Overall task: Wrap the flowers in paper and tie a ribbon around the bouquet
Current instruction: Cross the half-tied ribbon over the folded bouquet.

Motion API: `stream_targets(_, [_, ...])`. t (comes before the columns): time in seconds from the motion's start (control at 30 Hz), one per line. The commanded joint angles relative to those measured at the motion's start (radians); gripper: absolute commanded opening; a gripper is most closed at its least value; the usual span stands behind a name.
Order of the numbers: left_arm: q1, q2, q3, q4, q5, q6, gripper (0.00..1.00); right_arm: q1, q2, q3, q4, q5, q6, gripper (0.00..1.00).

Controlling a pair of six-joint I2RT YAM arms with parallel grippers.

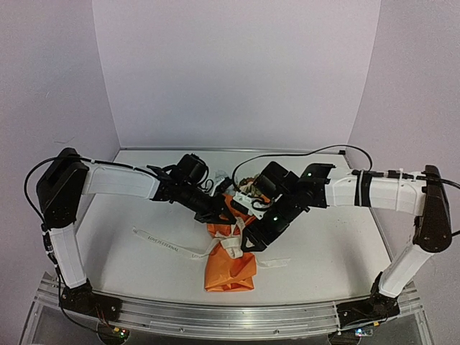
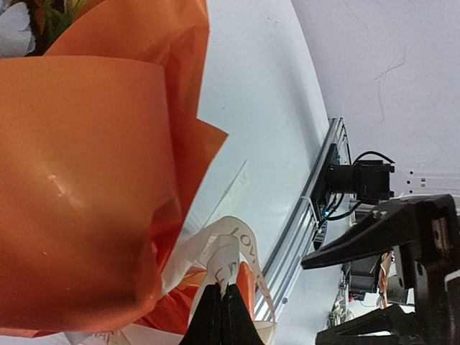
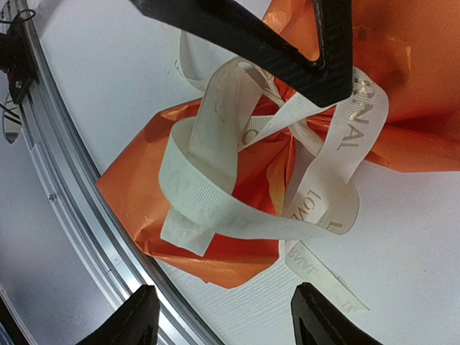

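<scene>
Bouquet (image 1: 230,269) lies flat beneath both grippers, its long axis running from the blooms beyond them to a crumpled orange tail.
Right gripper (image 3: 226,287) is released above the lettered white ribbon (image 3: 215,194); left gripper (image 2: 220,302) is clenched on its loop.

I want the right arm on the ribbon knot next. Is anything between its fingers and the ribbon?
Nothing visible lies between the open right gripper and the ribbon loops on the bouquet. The left gripper, shut on the ribbon, sits at the knot's far side, so it crowds that edge.

White table (image 1: 144,277), alu rail (image 1: 215,316), white backdrop (image 1: 237,72)
</scene>
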Motion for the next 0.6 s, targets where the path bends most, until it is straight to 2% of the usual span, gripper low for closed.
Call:
stream_targets(0.0, [0.008,-0.076,-0.023,0.099,0.106,0.026,0.0,-0.008,0.025,0.007,0.076,-0.044,0.09,0.64])
stream_targets(0.37, [0.012,-0.075,-0.032,0.144,0.192,0.007,0.0,-0.009,0.065,-0.128,0.384,-0.065,0.237,0.61])
stream_targets(0.57, [0.014,-0.08,-0.039,0.156,0.194,-0.002,0.0,-0.009,0.079,-0.148,0.451,-0.061,0.276,0.53])
